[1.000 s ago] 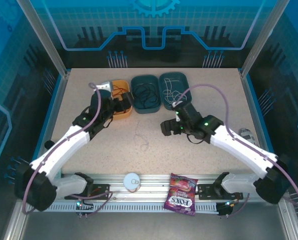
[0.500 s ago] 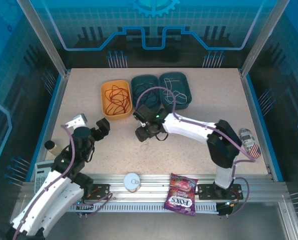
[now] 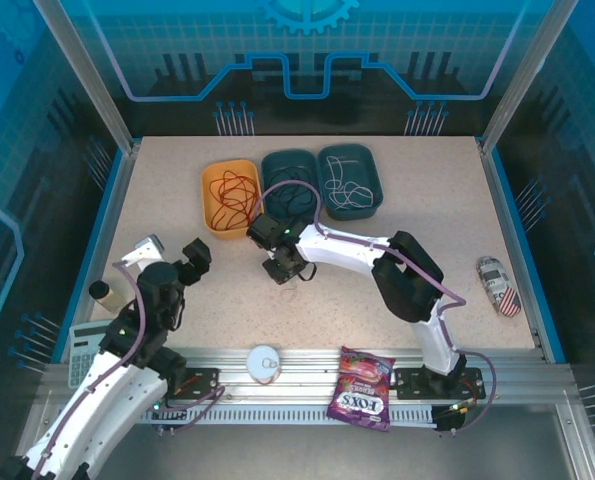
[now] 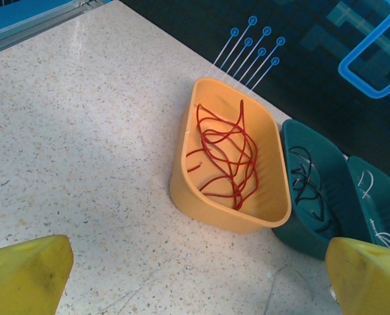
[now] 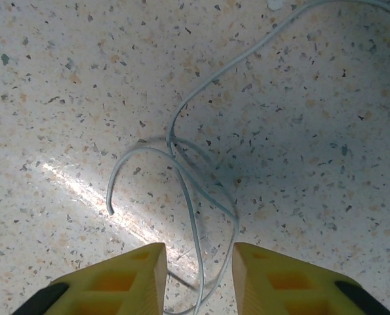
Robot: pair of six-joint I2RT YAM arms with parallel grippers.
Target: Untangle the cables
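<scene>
The right gripper [image 3: 282,268] has slid closer to the orange tray [image 4: 188,197] and narrowed, its jaws slightly apart astride the grey cable [image 5: 171,139] on the bench [image 5: 312,98] beside that tray. The left gripper [image 4: 198,279] gapes wide, empty. The red cable [image 4: 224,154] lies inside the tray.

Right gripper [image 5: 200,272] points down at the speckled tabletop [image 5: 326,118]. The pale grey cable [image 5: 171,134] lies flat on it, curled in a loose loop with its free end at left. Its strands run into the narrow gap between the yellow fingers [image 5: 132,269], which stand apart.
</scene>
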